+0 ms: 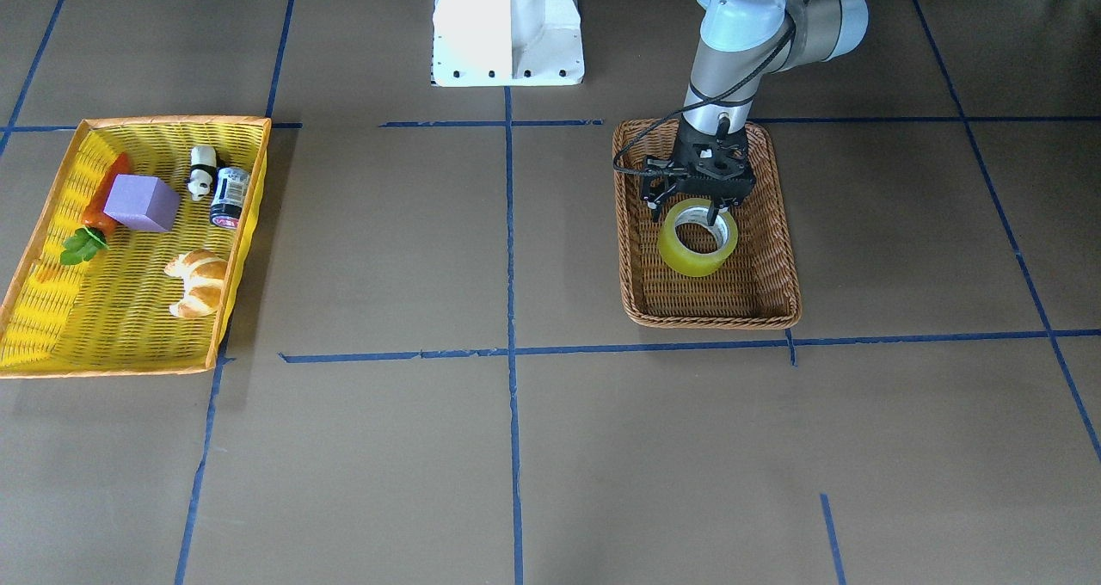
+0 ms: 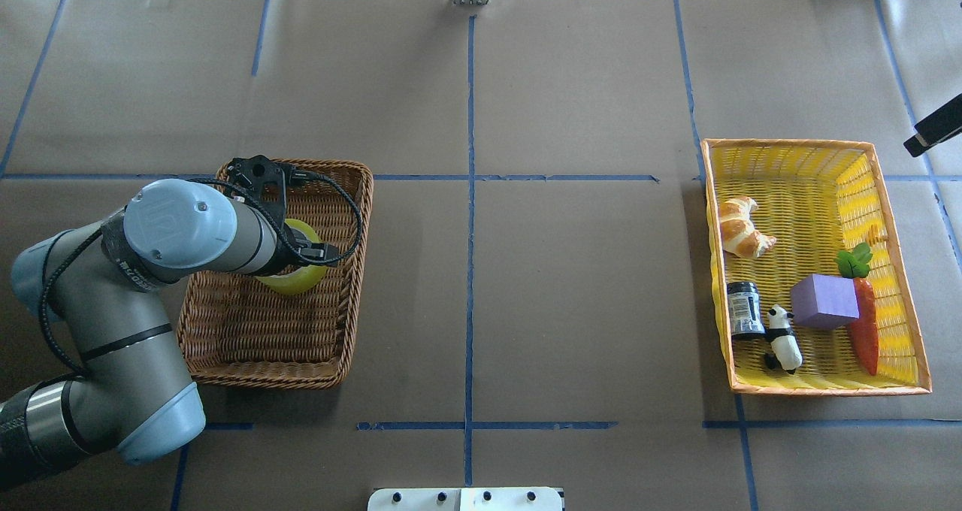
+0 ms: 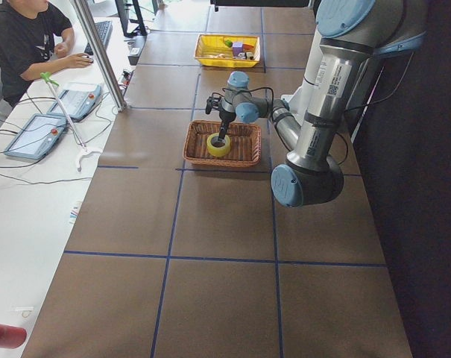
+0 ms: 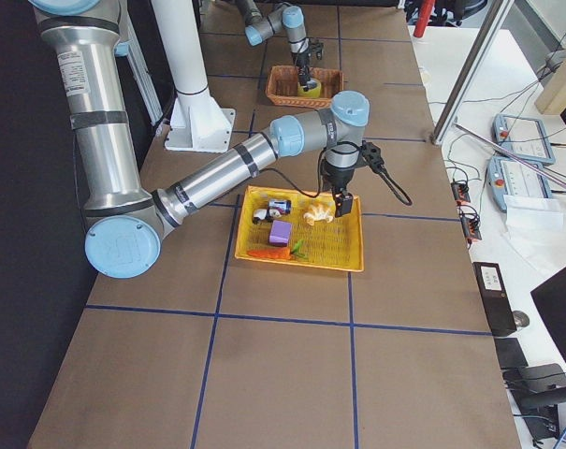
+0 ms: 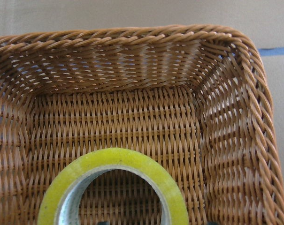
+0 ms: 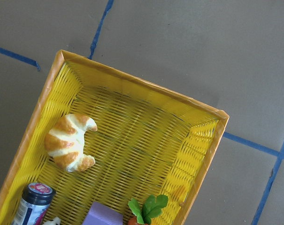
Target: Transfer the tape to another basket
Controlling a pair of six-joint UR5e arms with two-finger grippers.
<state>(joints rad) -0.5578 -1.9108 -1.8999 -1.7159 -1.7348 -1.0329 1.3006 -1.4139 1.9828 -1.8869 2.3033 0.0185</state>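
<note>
The tape (image 1: 698,237), a yellow-green roll with a pale core, is inside the brown wicker basket (image 1: 710,318). It lies flat. My left gripper (image 1: 705,210) reaches down into the basket and is opening at the roll's wall, with one finger (image 1: 712,215) inside the core. The left wrist view shows the tape (image 5: 118,157) close below the camera and the basket's far wall (image 5: 132,38); the fingers are hidden there. In the overhead view the tape (image 2: 302,279) peeks out under my left wrist. My right gripper (image 4: 341,200) hovers over the yellow basket; I cannot tell its state.
The yellow plastic basket (image 1: 172,122) with an orange rim sits at the table's other end. It holds a croissant (image 1: 199,282), a purple block (image 1: 143,203), a carrot (image 1: 105,196), a panda figure (image 1: 201,172) and a small can (image 1: 230,197). The white robot base (image 1: 507,26) stands between the baskets.
</note>
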